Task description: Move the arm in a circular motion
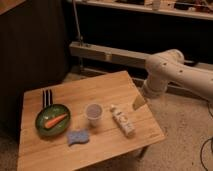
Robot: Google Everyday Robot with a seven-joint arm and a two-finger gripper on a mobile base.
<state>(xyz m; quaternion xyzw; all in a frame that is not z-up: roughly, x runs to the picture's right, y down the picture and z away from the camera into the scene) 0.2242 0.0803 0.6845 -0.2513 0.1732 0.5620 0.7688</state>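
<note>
Showing, nearest, a blue sponge (77,137) on a wooden table (100,87); then a green pan (39,120) holding a carrot (55,120), a clear cup (93,114), a bottle (122,121) lying flat; farther, reaching in from the right, the arm (172,67), its pale gripper (138,103) hanging just off the table's right edge, touching nothing; not revealing whether that gripper is spread or closed; judging the circle as possibly mid-sweep, with the share done and left impossible to tell.
</note>
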